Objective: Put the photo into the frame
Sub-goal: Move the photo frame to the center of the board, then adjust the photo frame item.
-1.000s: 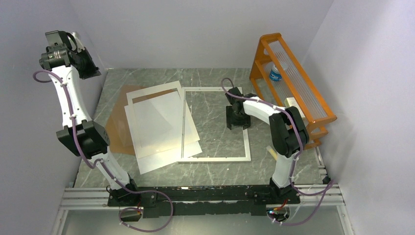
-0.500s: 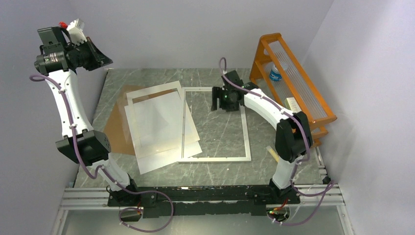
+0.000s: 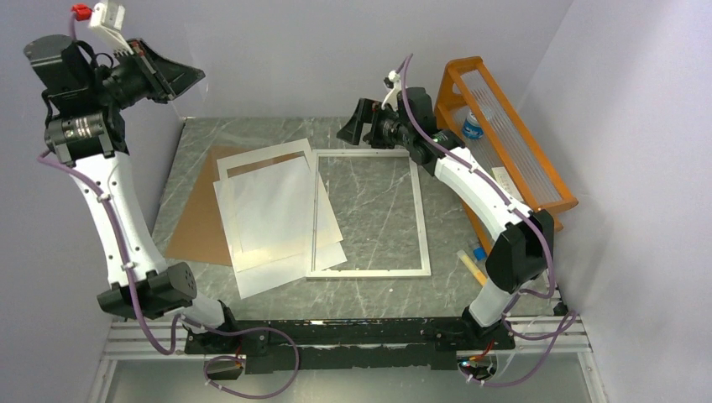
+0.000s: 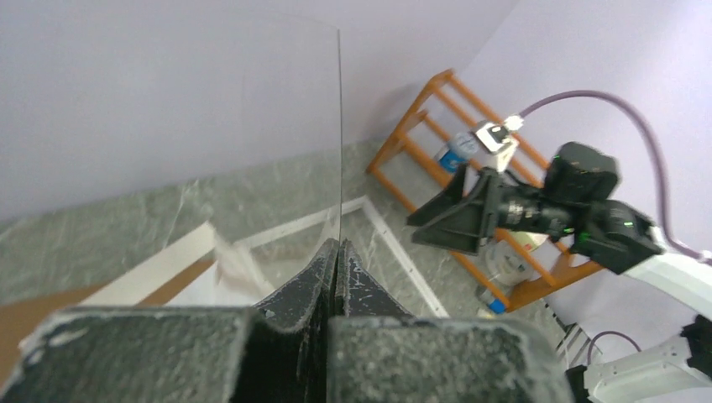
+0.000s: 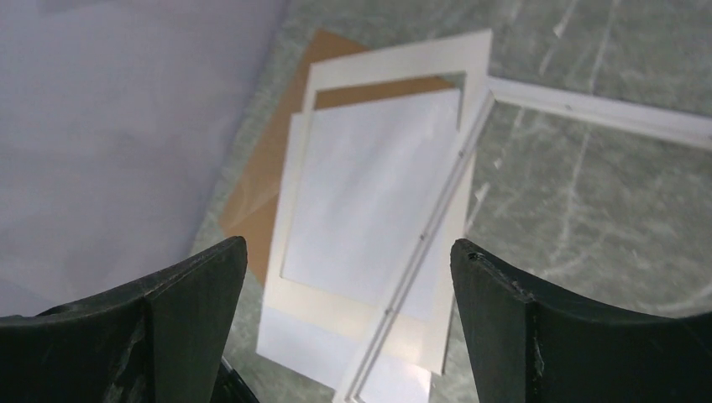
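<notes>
The frame (image 3: 417, 210), a narrow white-silver border, lies flat mid-table; it also shows in the right wrist view (image 5: 588, 105) and the left wrist view (image 4: 395, 243). Its left side rests on a stack of sheets. The photo (image 3: 269, 210) lies plain white side up under the white card mat (image 3: 260, 154), seen through the cut-out (image 5: 369, 185); its printed side is hidden. My left gripper (image 3: 189, 75) is raised high at the far left, shut (image 4: 338, 248) on the edge of a clear pane (image 4: 252, 168). My right gripper (image 3: 348, 130) is open (image 5: 348, 248) and empty, up above the frame's far edge.
A brown backing board (image 3: 197, 227) lies under the stack at the left. An orange rack (image 3: 504, 143) with a bottle (image 3: 472, 126) stands along the right wall. A small yellowish stick (image 3: 468, 264) lies by the right arm's base. Walls close in on three sides.
My right gripper lifted off the table inside the frame and swung up to the far edge. My left arm straightened, carrying its gripper higher and turning it to the right.
</notes>
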`<state>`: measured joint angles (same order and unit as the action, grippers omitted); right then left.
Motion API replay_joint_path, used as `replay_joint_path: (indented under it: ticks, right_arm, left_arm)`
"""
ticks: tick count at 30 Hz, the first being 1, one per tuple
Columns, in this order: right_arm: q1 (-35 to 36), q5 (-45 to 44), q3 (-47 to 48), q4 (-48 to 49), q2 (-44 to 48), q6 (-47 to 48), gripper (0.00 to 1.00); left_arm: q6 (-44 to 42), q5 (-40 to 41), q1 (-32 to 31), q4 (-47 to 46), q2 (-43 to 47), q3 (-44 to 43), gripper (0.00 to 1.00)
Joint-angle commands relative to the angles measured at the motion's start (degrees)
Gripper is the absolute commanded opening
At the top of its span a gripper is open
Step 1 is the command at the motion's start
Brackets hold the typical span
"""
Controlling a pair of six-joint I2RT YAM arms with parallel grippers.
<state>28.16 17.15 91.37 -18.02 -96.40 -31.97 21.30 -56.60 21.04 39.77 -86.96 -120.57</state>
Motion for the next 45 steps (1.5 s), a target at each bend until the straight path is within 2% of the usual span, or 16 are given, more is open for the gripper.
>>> replay_joint_path:
  ticks: [1, 14, 22, 27, 34, 39, 43, 45]
  right_arm:
    - [-0.3, 3.6, -0.6, 13.6, 3.6, -2.8, 0.95]
    - [-2.7, 13.3, 1.1, 30.3, 3.4, -11.1, 0.99]
    - [-5.3, 21.8, -0.1, 38.1, 4.7, -12.5, 0.99]
    - [-5.3, 25.9, 3.7, 40.4, 2.0, -15.8, 0.99]
    - [-4.8, 30.6, 6.5, 50.6, -2.1, -24.0, 0.99]
    - [-3.4, 29.9, 7.7, 49.5, -3.9, -23.8, 0.99]
    - [-3.2, 29.9, 4.0, 57.3, -4.9, -30.1, 0.98]
    - [-3.1, 30.2, 1.2, 64.2, -4.4, -34.6, 0.95]
  left_arm:
    - [10.4, -7.1, 0.0, -16.1, 4.4, 1.1, 0.03]
    - [33.2, -15.2, 0.1, -39.1, 8.4, 3.8, 0.03]
    - [42.1, -15.5, 0.0, -48.3, 9.4, 2.6, 0.03]
    - [42.6, -15.2, 0.0, -48.0, 9.4, -0.6, 0.03]
    - [46.5, -13.8, 0.0, -51.2, 9.2, -1.3, 0.03]
    - [50.3, -11.3, 0.1, -53.2, 9.1, -0.9, 0.03]
    - [52.9, -8.6, 0.1, -53.3, 8.7, -0.3, 0.02]
    - [53.4, -7.1, 0.1, -52.0, 8.5, 0.5, 0.03]
